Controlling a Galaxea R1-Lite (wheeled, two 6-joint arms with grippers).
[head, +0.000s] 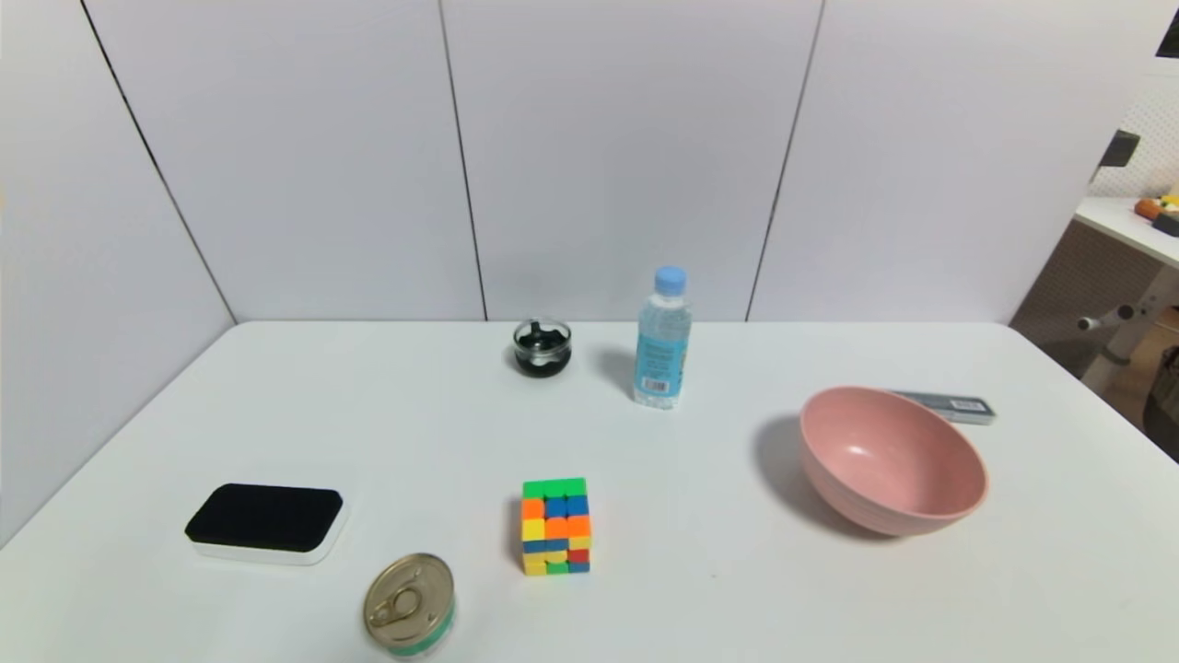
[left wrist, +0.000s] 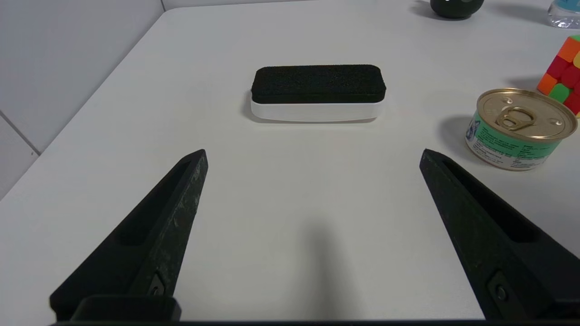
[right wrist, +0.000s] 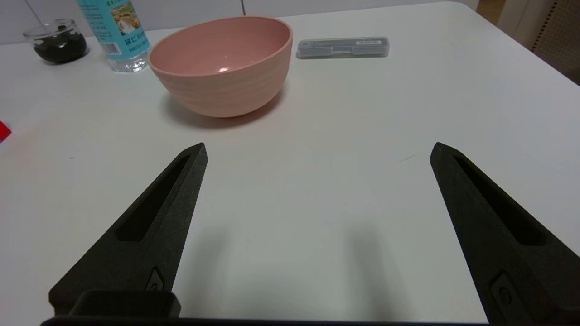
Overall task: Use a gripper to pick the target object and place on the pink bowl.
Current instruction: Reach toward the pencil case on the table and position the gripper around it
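Note:
The pink bowl (head: 892,460) (right wrist: 220,63) stands upright and empty on the right side of the white table. Just behind it lies the target object (head: 951,406) (right wrist: 343,47), a slim dark grey case with a white label, flat on the table and partly hidden by the bowl's rim in the head view. My right gripper (right wrist: 318,151) is open above bare table, well short of the bowl and the case, with nothing between its fingers. My left gripper (left wrist: 313,154) is open too, hovering short of the eraser pad. Neither arm shows in the head view.
A black-topped white eraser pad (head: 265,522) (left wrist: 317,93) and a tin can (head: 409,604) (left wrist: 519,128) sit front left. A colour cube (head: 555,525) is at centre. A water bottle (head: 662,339) and a small glass dish (head: 542,347) stand at the back. The table edge (right wrist: 534,63) runs right of the case.

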